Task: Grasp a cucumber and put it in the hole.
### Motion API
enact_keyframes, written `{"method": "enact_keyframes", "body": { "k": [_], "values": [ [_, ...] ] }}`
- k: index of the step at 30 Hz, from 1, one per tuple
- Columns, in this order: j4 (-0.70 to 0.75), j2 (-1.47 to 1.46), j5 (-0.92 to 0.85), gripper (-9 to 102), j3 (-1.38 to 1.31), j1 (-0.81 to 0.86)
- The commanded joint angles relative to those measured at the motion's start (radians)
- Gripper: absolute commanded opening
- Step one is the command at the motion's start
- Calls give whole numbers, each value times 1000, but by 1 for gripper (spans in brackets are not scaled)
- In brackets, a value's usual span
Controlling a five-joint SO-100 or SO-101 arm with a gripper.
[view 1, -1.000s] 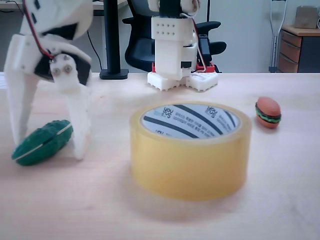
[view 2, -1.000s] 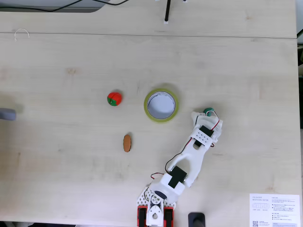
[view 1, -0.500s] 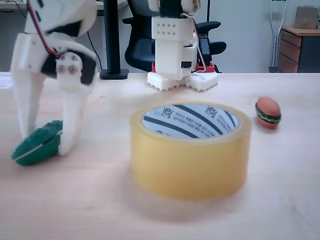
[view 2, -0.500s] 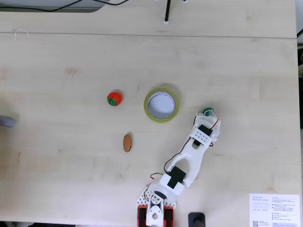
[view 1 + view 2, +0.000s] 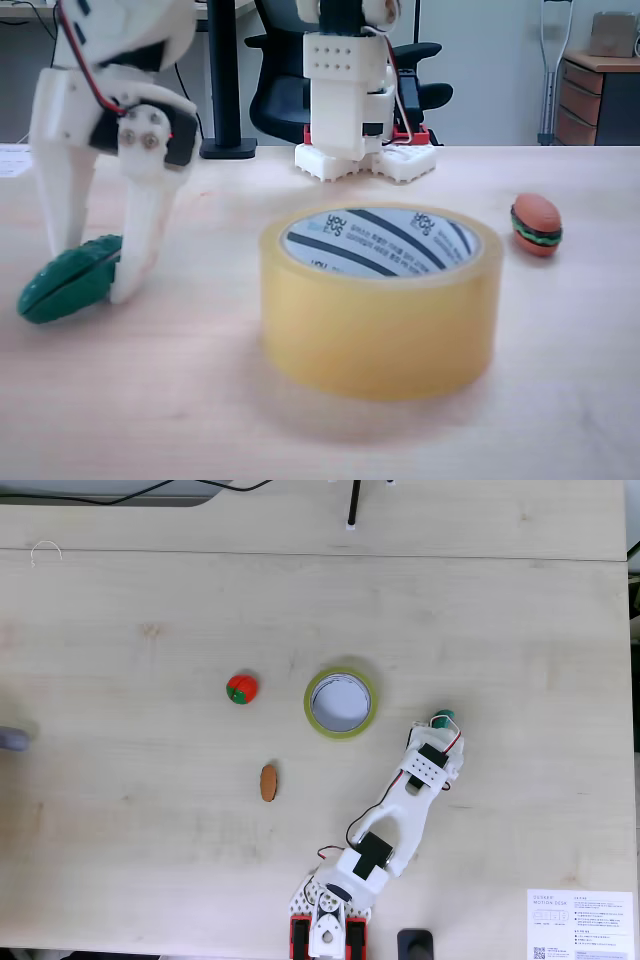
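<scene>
At 3 o'clock of the tape roll [image 5: 341,703] in the top-down fixed view, your gripper [image 5: 88,278] pinched the cucumber [image 5: 66,281] on the table [image 5: 150,810] — hole [image 5: 340,701] sat empty, hamburger [image 5: 536,225] well apart.

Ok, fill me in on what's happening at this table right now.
A white robot arm has its gripper down on the table, the two fingers straddling one end of the green cucumber, which lies on the wood. Whether the grip is firm cannot be told. The cucumber is not yet lifted. The yellowish tape roll stands flat nearby, its hole empty. A small toy hamburger sits on the roll's far side from the cucumber, and a red toy tomato lies apart in the top-down fixed view.
</scene>
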Motion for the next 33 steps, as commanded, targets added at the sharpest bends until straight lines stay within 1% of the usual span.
{"method": "enact_keyframes", "body": {
  "k": [1,10,28,33],
  "values": [
    [49,6,-9,8,14,8],
    [58,87,-5,5,14,8],
    [210,374,-3,2,14,3],
    [244,494,-3,3,14,-49]
  ]
}}
